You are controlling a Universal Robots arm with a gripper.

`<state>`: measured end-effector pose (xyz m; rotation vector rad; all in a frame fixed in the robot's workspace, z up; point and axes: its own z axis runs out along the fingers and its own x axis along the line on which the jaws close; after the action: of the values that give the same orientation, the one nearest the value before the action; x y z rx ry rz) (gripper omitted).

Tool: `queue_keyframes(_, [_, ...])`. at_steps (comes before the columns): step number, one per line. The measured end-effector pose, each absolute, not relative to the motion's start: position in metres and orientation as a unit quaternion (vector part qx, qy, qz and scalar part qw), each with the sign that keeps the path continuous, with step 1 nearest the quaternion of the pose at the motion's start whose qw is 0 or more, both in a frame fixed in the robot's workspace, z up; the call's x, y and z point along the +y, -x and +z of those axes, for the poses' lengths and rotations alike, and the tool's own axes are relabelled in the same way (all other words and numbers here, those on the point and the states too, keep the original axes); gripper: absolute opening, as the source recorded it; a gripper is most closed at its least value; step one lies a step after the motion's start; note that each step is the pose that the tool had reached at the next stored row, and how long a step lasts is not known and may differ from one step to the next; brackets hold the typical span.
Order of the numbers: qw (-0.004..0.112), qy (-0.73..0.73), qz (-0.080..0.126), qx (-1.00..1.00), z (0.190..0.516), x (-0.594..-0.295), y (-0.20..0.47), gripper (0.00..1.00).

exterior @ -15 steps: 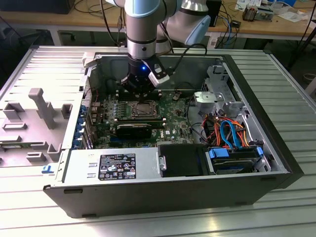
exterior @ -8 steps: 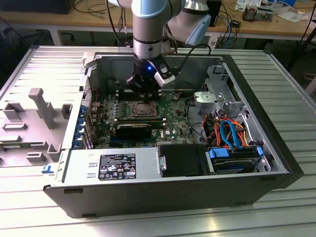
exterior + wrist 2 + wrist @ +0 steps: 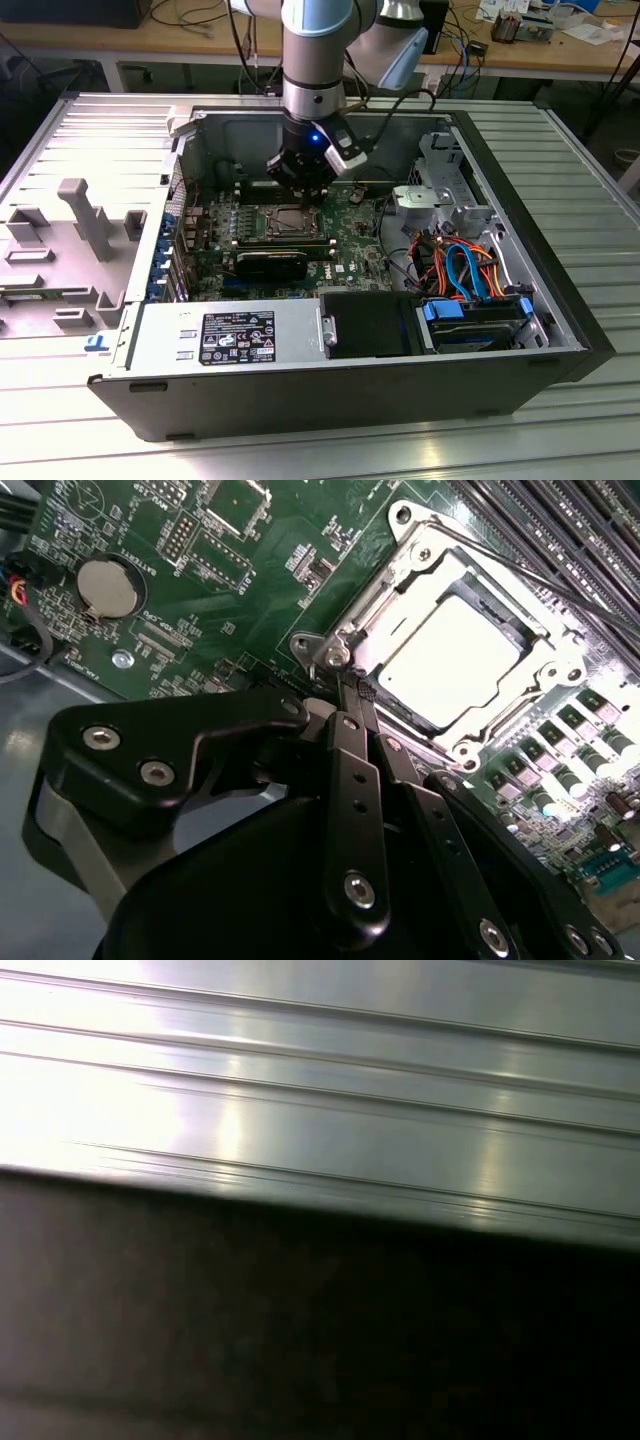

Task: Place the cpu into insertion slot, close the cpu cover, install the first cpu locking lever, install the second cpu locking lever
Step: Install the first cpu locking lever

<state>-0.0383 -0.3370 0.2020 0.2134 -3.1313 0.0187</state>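
- The gripper (image 3: 300, 190) was down inside the open PC case (image 3: 560, 300), hanging right over the insertion slot (image 3: 285, 222) on the green motherboard (image 3: 350, 245), in the exterior view.
- In the second wrist view the gripper (image 3: 352, 692) had its fingers (image 3: 360, 810) pinched together, tips closed up with nothing big between them. They looked to be pressed against a thin metal locking lever (image 3: 342, 676) at the corner of the socket, but I honestly couldn't tell if they were actually clamping it or just touching it.
- The cpu (image 3: 455, 660) was already sitting in the insertion slot (image 3: 560, 655), silver top facing up, flat and square in there.
- The cpu cover (image 3: 400, 590) was folded down around the chip, its cut-out framing the metal top.
- So the chip was just beside the fingertips, off toward the memory slots (image 3: 560, 530), not touching them. The tips sat at the socket's corner near a hinge screw (image 3: 337, 656).
- A long thin lever rod (image 3: 530, 575) ran along the far edge of the socket, next to the memory slots.
- A coin cell battery (image 3: 107, 588) sat on the board well apart from the socket.
- The first wrist view had a ribbed metal surface (image 3: 320, 1090) with a dark area under it.
- Power supply (image 3: 225, 338) sat along the near wall of the case in the exterior view.
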Motion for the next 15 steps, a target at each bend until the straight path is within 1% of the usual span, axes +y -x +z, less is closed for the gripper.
queue_keyframes(5, [0.0, -0.068, 0.005, -0.998, 0.208, -0.332, 0.038, 0.11])
queue_keyframes(8, [0.0, -0.068, 0.006, -0.998, 0.219, -0.332, 0.038, 0.11])
queue_keyframes(15, [-0.004, -0.068, 0.006, -0.998, 0.219, -0.332, 0.065, 0.11])
